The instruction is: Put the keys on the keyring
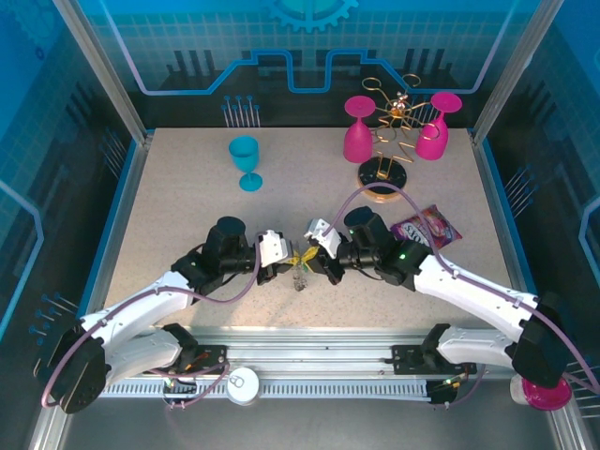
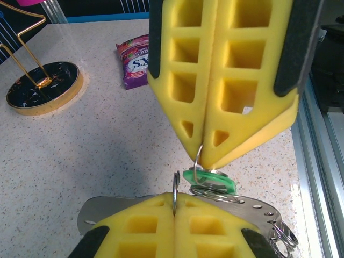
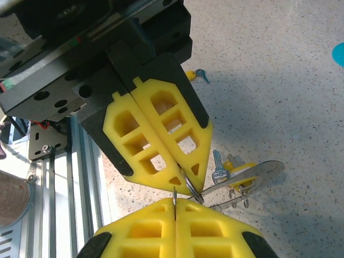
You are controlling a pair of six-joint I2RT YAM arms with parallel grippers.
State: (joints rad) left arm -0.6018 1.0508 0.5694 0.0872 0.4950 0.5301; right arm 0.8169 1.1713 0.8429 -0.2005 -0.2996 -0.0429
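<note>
My two grippers meet tip to tip well above the table's middle. The left gripper (image 1: pixel 289 260) (image 2: pixel 176 198) (image 3: pixel 190 181) is shut on a small split ring (image 2: pixel 176 185), held edge-on. The right gripper (image 1: pixel 315 255) (image 3: pixel 176 202) (image 2: pixel 203 155) is shut on a thin wire ring (image 2: pixel 198 158) that runs down to the green key (image 2: pixel 210 181). Under both hangs the keyring (image 2: pixel 107 210) (image 3: pixel 266 169), a flat grey metal loop with holes and little rings. Yellow-headed keys (image 3: pixel 243 167) and a bare silver key (image 3: pixel 217 171) hang from it.
A gold wire rack (image 1: pixel 382 178) (image 2: pixel 43 88) carries two pink goblets (image 1: pixel 357 131) at the back right. A blue goblet (image 1: pixel 247 161) stands back left. A snack packet (image 1: pixel 427 228) (image 2: pixel 134 59) lies right of centre. One loose key (image 3: pixel 194 74) lies apart.
</note>
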